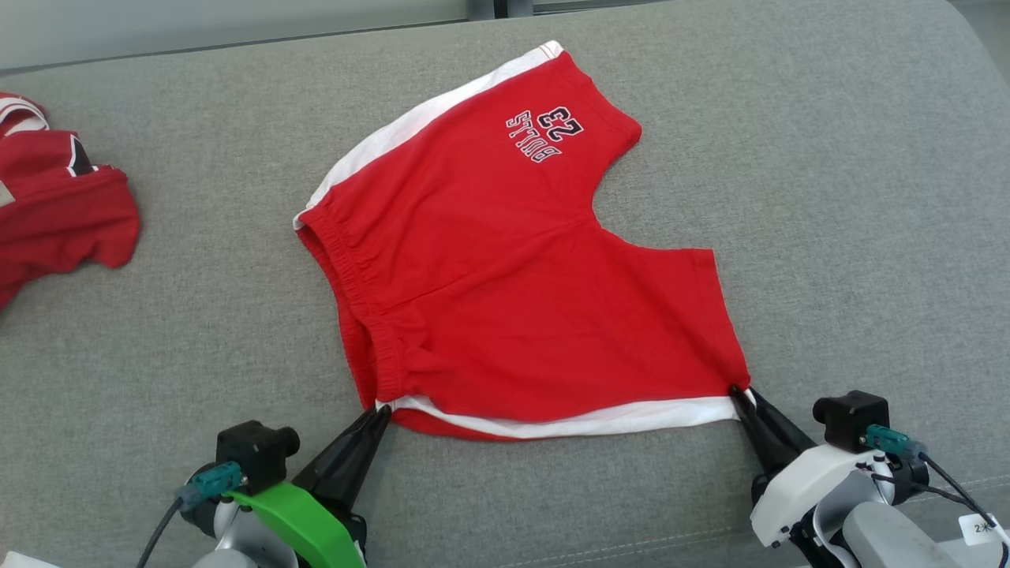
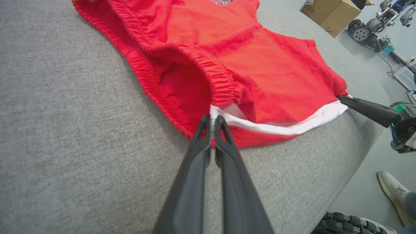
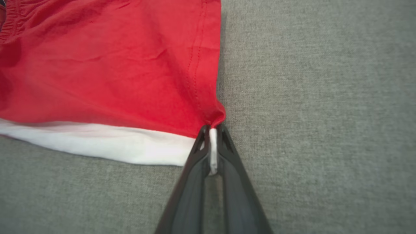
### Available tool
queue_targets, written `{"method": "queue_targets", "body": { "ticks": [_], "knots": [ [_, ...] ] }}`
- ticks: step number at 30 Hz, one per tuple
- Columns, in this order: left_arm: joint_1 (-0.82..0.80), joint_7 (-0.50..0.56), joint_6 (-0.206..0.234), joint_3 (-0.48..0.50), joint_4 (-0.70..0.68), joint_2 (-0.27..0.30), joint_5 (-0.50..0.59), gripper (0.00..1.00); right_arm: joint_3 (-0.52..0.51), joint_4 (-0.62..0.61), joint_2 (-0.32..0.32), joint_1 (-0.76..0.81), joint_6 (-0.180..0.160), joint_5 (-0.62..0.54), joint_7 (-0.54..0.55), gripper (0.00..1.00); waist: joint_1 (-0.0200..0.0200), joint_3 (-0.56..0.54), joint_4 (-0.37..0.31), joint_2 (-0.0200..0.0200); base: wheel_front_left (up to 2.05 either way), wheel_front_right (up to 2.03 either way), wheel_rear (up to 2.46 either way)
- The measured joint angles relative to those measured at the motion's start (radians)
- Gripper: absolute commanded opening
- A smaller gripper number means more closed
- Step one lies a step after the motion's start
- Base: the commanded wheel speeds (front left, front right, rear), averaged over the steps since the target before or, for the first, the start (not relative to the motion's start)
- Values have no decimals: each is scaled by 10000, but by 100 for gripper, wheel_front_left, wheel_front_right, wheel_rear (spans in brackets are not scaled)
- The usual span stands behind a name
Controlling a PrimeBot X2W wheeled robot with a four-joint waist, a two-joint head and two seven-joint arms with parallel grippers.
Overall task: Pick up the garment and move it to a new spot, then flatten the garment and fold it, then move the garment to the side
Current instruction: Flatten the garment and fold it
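From the lower left, the left gripper point(image 1: 383, 410) slants up, pinched shut on the near waistband corner of the red shorts point(image 1: 505, 284), which lie spread on the grey cushion point(image 1: 173, 331), waistband left and legs right. Their white-striped near edge runs across to the right gripper point(image 1: 738, 393), slanting in from the lower right and clamped on the near hem corner; both arms sit equally close.

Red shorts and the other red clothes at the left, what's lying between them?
Nothing: the head view shows bare grey cushion between the shorts and the other red clothes.
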Motion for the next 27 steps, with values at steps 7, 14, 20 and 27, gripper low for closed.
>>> {"method": "queue_targets", "body": {
  "ticks": [7,14,20,27],
  "knots": [
    [80,259,0,-56,-393,493,-765,0,-477,-506,-98,222,58,1528,173,0,0,-218,7,0,0,0,0],
    [674,637,0,-199,-1078,700,-1536,0,-314,-1672,-522,911,56,3099,771,0,0,-505,-20,0,0,0,0],
    [1248,986,0,-268,-1595,1076,-1875,0,-123,-2594,-999,1793,56,4297,1358,0,0,-601,-39,0,0,0,0],
    [2228,1398,0,-307,-2286,1375,-2550,0,-725,-4182,-1555,3608,54,6389,1756,0,0,-734,134,0,0,0,0]
  ]
}}
